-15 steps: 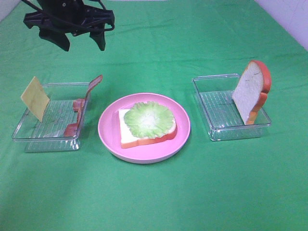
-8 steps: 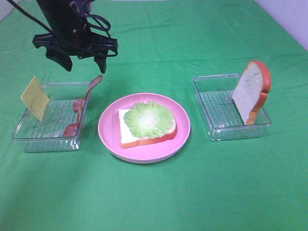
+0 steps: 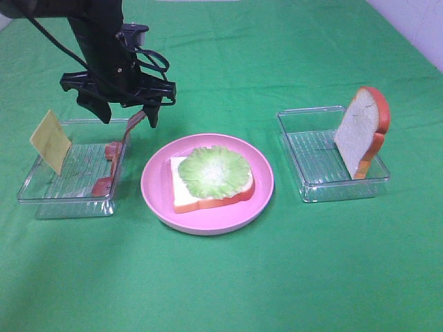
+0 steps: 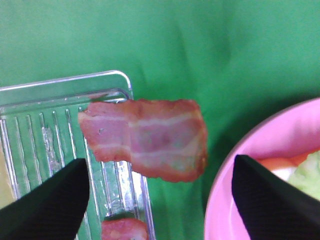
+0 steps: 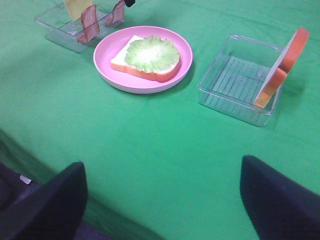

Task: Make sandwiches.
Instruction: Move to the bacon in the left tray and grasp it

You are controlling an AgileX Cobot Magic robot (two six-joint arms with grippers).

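A white bread slice topped with pale green lettuce lies on the pink plate. In the left clear tray a yellow cheese square leans at the far left, and reddish bacon strips lean on the right wall. My left gripper is open just above the upper bacon strip, one finger on each side, not touching it. A second bread slice stands in the right tray. My right gripper is open and empty, over the cloth nearer the front.
A green cloth covers the table. The plate sits between the two trays, and the left one stands close to its rim. The table's front edge drops off in the right wrist view.
My left gripper has come straight down, from high above the left tray to just above the leaning bacon strip. Nothing else has moved.
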